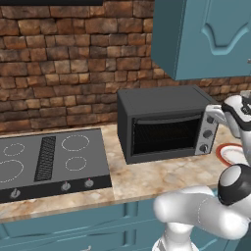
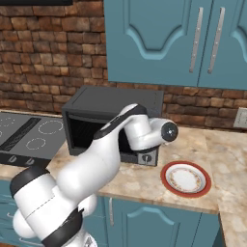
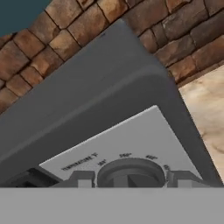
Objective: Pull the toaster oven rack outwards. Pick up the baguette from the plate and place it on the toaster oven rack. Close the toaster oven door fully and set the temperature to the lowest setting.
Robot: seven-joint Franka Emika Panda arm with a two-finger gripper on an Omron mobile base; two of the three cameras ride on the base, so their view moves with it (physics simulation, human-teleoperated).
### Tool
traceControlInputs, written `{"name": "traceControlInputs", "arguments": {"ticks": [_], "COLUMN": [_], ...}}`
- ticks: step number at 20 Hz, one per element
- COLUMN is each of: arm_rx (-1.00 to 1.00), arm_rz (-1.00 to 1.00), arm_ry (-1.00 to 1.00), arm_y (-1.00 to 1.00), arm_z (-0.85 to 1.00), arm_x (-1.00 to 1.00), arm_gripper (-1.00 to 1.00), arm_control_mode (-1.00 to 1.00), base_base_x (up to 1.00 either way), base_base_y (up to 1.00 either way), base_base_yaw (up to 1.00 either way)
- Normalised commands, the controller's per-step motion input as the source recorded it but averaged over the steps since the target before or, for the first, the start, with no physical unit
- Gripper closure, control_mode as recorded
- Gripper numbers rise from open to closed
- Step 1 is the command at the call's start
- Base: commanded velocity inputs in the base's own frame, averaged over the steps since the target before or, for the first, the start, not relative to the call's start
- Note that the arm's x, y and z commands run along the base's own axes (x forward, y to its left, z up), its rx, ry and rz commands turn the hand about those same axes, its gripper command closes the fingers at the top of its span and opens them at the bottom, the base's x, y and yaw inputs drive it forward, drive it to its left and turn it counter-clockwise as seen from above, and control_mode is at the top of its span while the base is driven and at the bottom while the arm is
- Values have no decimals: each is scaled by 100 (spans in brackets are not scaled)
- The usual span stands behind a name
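At the bottom centre of the hand view the gripper (image 3: pixel 130 178) sits right up against one round knob (image 3: pixel 130 172), one grey fingertip (image 3: pixel 81 178) on each side of it, so the two fingers straddle the dial; whether they actually press on it I cannot tell. The knob belongs to the silver side panel (image 3: pixel 131 140) (printed with a temperature scale) of the single toaster oven (image 1: pixel 164 122), which stands mid-frame in the left base view on the marbled counter (image 1: pixel 132 179). Three knobs line that panel there, the top one met by the robot's hand at the right edge. The door (image 1: pixel 165 135) is shut upright against the front, its dark window showing faint rack lines behind. One plate (image 2: pixel 186 178), white with a red rim, lies at the lower right of the right base view, just beside the oven and bare. One black cooktop (image 1: pixel 49 162) with four ring marks fills the lower left of the left base view.
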Motion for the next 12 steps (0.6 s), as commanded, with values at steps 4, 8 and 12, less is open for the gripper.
{"name": "traceControlInputs", "arguments": {"ticks": [4,8,12], "arm_rx": [-21,-22,-20], "arm_rz": [0,0,0], "arm_ry": [0,0,0], "arm_y": [0,0,0], "arm_z": [11,18,15], "arm_x": [0,0,0], "arm_gripper": [100,100,100], "arm_control_mode": [-100,-100,-100], "base_base_x": [0,0,0], "base_base_y": [0,0,0], "base_base_yaw": [0,0,0]}}
